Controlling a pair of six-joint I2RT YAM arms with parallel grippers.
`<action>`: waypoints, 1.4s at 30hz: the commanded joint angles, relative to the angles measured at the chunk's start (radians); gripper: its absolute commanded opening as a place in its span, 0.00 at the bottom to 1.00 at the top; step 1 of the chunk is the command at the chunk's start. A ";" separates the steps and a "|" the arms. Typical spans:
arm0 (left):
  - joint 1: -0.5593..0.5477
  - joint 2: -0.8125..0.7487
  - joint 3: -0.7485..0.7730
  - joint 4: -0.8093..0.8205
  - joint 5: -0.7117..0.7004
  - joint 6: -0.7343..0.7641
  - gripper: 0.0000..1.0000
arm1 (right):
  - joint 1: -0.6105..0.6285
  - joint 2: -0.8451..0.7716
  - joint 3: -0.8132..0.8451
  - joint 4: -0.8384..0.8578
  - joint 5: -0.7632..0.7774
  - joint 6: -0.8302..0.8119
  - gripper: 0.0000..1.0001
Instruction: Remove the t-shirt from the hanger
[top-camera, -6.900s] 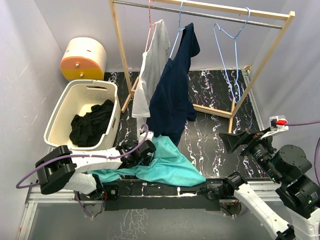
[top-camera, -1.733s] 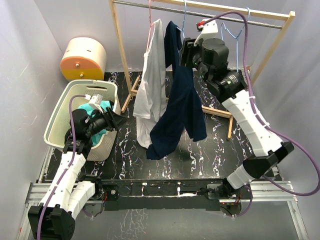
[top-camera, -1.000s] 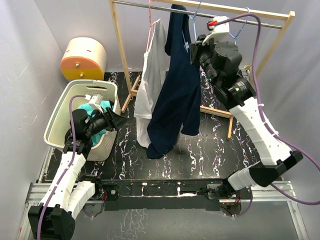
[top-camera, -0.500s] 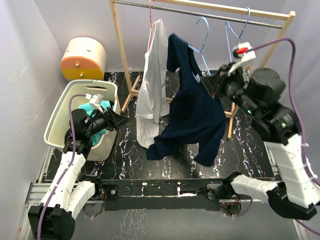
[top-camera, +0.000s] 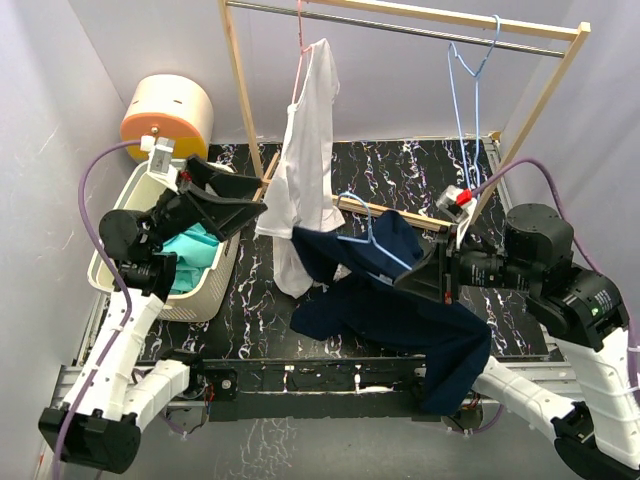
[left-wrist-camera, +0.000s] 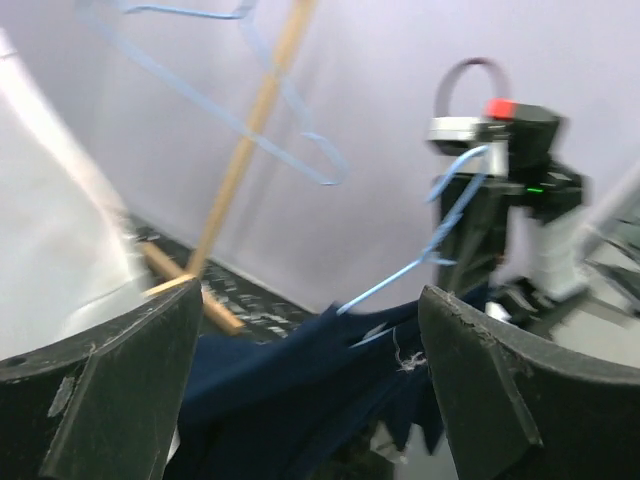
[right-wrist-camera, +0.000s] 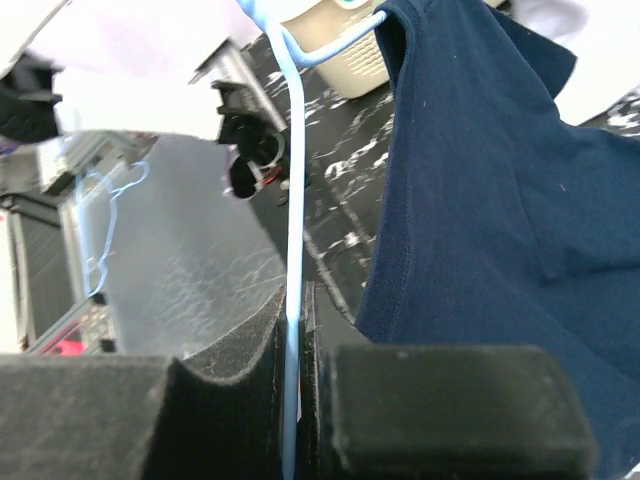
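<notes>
A navy t-shirt (top-camera: 400, 315) hangs on a light blue wire hanger (top-camera: 365, 238), low over the black marbled floor in front of the rack. My right gripper (top-camera: 437, 278) is shut on the hanger's wire (right-wrist-camera: 293, 250), which runs between its fingers, with the shirt (right-wrist-camera: 500, 200) draped to the left. My left gripper (top-camera: 258, 197) is raised beside the basket, open and empty, facing the shirt. In the left wrist view, the shirt (left-wrist-camera: 300, 380) lies beyond the gap between the wide-apart fingers (left-wrist-camera: 110, 400), apart from them.
A white shirt (top-camera: 305, 130) on a pink hanger and an empty blue hanger (top-camera: 470, 80) hang from the wooden rack (top-camera: 245, 100). A cream laundry basket (top-camera: 110, 255) at left holds teal cloth (top-camera: 190, 250). An orange and cream drum (top-camera: 170, 110) sits behind it.
My right arm has swung down off the rail, carrying the hanger and navy t-shirt low and forward. My left arm has lifted out of the basket and opened wide.
</notes>
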 joint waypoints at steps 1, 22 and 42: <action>-0.201 0.073 0.123 0.120 0.008 -0.070 0.86 | -0.002 -0.051 -0.036 0.172 -0.210 0.058 0.08; -0.762 0.309 0.376 -0.166 -0.275 0.384 0.65 | -0.002 0.004 -0.070 0.420 -0.251 0.141 0.08; -0.764 0.166 0.667 -0.849 -0.610 0.707 0.00 | -0.002 -0.171 -0.167 0.151 0.113 0.041 0.65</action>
